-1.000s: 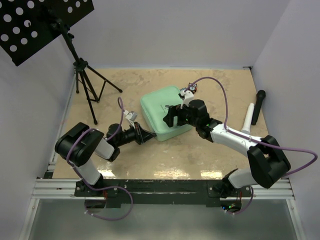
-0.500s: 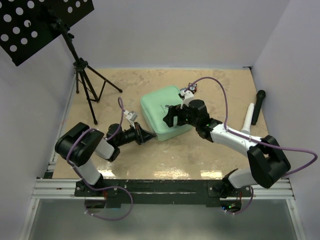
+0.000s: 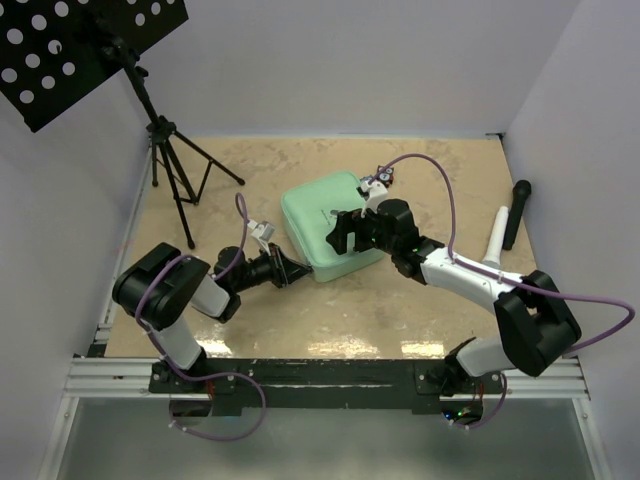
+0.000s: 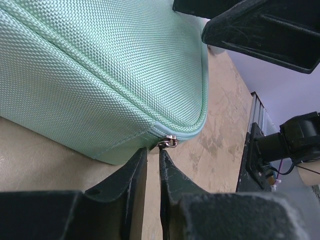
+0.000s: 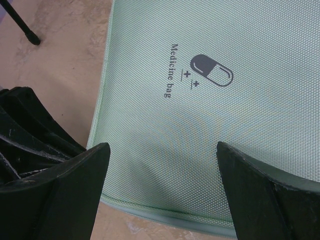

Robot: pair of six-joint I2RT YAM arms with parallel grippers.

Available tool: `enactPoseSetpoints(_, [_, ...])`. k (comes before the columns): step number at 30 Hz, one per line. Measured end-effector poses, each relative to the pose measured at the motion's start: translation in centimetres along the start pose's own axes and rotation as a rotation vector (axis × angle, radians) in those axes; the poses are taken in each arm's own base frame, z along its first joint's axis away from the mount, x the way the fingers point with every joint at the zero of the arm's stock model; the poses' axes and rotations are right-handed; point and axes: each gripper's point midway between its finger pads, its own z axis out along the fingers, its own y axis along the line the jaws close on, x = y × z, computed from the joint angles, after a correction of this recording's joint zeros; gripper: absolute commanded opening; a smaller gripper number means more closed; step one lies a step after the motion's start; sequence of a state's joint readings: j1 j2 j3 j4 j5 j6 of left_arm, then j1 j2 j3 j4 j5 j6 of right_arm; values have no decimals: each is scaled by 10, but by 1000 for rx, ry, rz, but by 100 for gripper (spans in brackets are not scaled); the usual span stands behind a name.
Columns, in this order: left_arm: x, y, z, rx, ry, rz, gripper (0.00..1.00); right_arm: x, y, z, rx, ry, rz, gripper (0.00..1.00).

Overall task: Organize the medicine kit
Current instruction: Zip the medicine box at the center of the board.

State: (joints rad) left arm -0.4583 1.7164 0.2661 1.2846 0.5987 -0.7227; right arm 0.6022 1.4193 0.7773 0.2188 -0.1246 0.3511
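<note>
Mint-green medicine kit [image 3: 310,215] lay closed on the table [image 3: 420,170], its zip pull [image 4: 170,142] just past the left gripper [image 4: 152,151], whose tips stood barely parted and empty; the right gripper [image 5: 162,149] hung spread wide above the lid [image 5: 225,40].

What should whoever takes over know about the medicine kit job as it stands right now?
Left gripper: nearly closed with a thin gap, tips at the zipper pull on the near corner of the medicine kit. I cannot tell whether it grips the pull.
Right gripper: open wide over the printed lid, holding nothing.
The kit lies flat on the table, lid closed, zip shut at that corner.
Done: nothing visibly sorted; no contents in view.
Left: probably catch the pull, unzip, open the lid, arrange what is inside.
</note>
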Motion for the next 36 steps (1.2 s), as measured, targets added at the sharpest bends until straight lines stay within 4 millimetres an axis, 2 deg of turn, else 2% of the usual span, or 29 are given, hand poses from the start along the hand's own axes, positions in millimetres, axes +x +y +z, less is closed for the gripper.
enactPoseSetpoints(8, [-1, -2, 0, 5, -3, 3, 39, 0, 0, 0, 0, 1, 0, 92])
enactPoseSetpoints(16, [-5, -6, 0, 15, -14, 14, 40, 0, 0, 0, 0, 1, 0, 92])
enactPoseSetpoints(24, [-5, -7, 1, 17, -13, 14, 38, 0, 0, 0, 0, 0, 0, 92])
enactPoseSetpoints(28, [-6, -7, 3, 19, -11, 12, 29, 1, 0, 1, -1, 1, 0, 92])
enactPoseSetpoints(36, [-5, -9, 4, 30, -2, -1, 22, 2, -1, 3, 0, 5, 1, 92])
